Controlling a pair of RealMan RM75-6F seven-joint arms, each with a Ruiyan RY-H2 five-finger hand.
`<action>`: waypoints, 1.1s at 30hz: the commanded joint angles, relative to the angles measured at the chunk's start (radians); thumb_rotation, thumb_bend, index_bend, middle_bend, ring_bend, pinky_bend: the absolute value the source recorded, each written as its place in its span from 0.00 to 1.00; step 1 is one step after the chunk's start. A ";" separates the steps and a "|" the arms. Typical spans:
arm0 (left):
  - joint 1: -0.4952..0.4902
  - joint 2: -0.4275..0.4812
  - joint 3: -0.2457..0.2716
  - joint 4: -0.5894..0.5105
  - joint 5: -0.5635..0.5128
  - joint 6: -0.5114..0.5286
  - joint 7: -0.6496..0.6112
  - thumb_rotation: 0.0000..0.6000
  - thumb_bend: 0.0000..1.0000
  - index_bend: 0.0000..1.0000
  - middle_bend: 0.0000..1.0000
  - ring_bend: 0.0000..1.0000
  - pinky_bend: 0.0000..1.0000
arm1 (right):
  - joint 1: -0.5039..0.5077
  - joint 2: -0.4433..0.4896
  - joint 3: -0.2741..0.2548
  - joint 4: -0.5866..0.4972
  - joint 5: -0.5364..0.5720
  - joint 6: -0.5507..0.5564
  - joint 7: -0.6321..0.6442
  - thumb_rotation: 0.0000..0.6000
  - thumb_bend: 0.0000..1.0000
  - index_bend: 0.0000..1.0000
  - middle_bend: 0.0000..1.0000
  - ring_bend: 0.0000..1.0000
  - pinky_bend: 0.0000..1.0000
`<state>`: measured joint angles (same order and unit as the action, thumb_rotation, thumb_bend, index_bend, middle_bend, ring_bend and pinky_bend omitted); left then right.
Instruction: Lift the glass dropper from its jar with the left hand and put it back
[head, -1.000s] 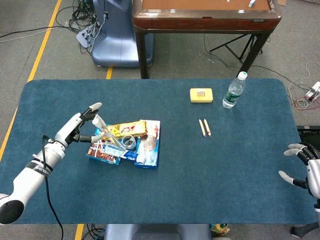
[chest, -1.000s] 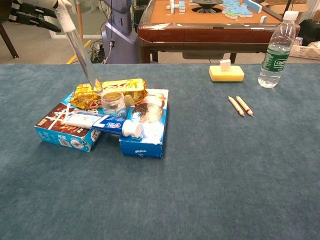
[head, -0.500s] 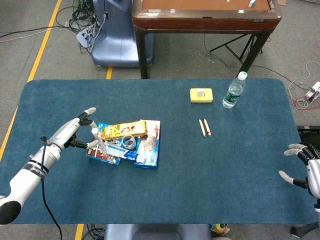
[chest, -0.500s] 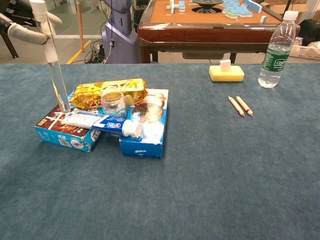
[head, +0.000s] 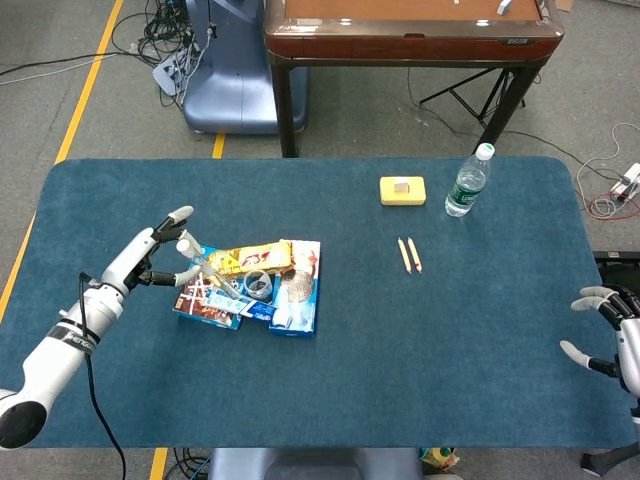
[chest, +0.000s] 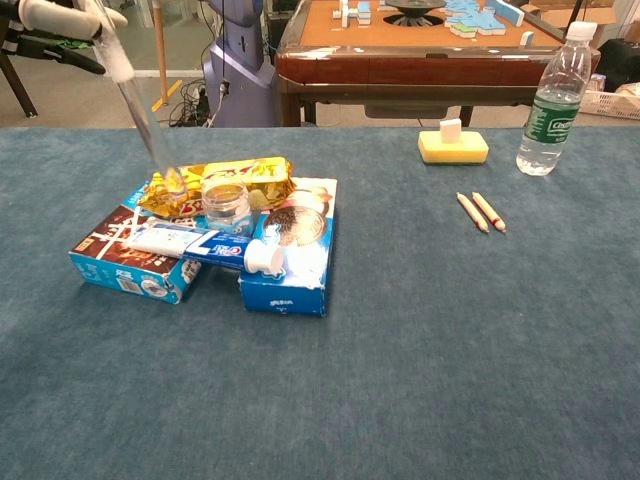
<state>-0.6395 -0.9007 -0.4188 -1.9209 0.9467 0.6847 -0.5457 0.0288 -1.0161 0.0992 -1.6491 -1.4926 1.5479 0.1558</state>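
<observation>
One half-second has swung the glass dropper (chest: 140, 115) back toward its jar (chest: 226, 203): where it stood nearly upright over the dark carton (chest: 125, 260), tip near the carton's top, we now see it tilted, tip drawn in over the yellow snack pack (chest: 215, 180) just beside the jar's mouth. The dropper is out of the jar and being swung to and fro above the boxes, and the tip is not yet over the opening.

The left hand (head: 155, 255) holds the dropper by its white upper end, fingers (chest: 60, 15) closed around it while one finger stands out straight above. The glass runs down and away from those fingers, toward the pile of boxes. Its long axis slants from the grip at upper left in the chest view to the tip at lower right, bulb end up and narrow end down. From the head view the same line points from the fingers toward the jar.

The right hand (head: 610, 335) hovers by the right-hand edge of the worktop (head: 450, 340), well apart from all this, fingers spread and holding nothing.
</observation>
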 joint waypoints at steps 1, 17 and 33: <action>-0.010 -0.001 0.042 0.019 0.011 0.035 0.120 1.00 0.30 0.64 0.01 0.00 0.09 | 0.000 0.000 0.000 0.000 0.000 0.000 0.000 1.00 0.07 0.44 0.32 0.21 0.29; -0.027 -0.056 0.002 -0.022 -0.093 0.140 0.121 1.00 0.30 0.64 0.01 0.00 0.09 | 0.002 -0.003 -0.001 0.001 0.001 -0.005 -0.003 1.00 0.07 0.44 0.32 0.21 0.29; -0.109 -0.125 0.000 -0.002 -0.168 0.129 0.188 1.00 0.30 0.64 0.01 0.00 0.09 | 0.002 0.000 0.003 0.005 0.009 -0.006 0.005 1.00 0.07 0.44 0.32 0.21 0.29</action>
<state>-0.7434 -1.0210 -0.4197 -1.9252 0.7834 0.8152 -0.3628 0.0306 -1.0167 0.1018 -1.6445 -1.4836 1.5420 0.1602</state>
